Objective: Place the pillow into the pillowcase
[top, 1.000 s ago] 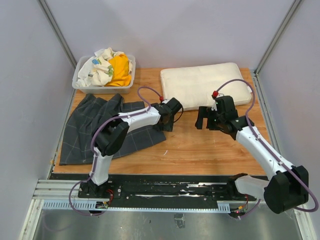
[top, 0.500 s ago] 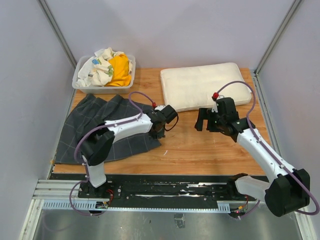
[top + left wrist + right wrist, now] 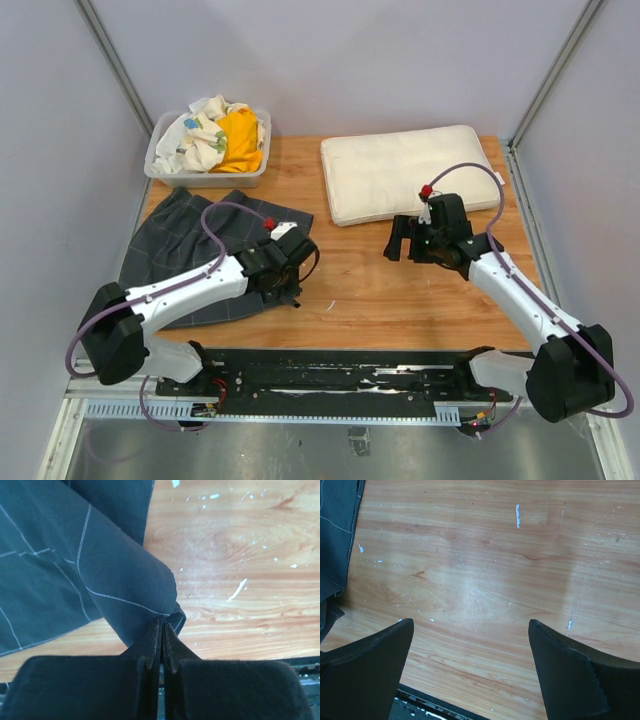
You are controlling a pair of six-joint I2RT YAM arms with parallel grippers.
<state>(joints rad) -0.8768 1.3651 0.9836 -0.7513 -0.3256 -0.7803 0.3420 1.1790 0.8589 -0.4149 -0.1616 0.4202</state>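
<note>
1. The left gripper (image 3: 161,630) is nearest the arm bases, well apart from the pillow (image 3: 405,170) on its near-left side. Its fingers are pressed together on a bunched corner of the pillowcase (image 3: 75,570), with grid-lined cloth bulging out just past the tips (a tight pinch, as the left wrist view shows).
2. The pillowcase lies rumpled on the wooden table (image 3: 380,290), to the left of the pillow and nearer than it. The two are apart, with bare wood between them.
3. The right gripper (image 3: 400,240) hangs over bare wood just on the near side of the pillow's front edge. Its fingers are spread wide and hold nothing (the right wrist view shows only tabletop between them).
4. The pillow lies flat at the far right of the table, outside the pillowcase.
5. Left of the pillow, at the far edge, a clear bin (image 3: 160,165) holds a yellow cloth (image 3: 240,140) and a white patterned cloth (image 3: 195,135).
</note>
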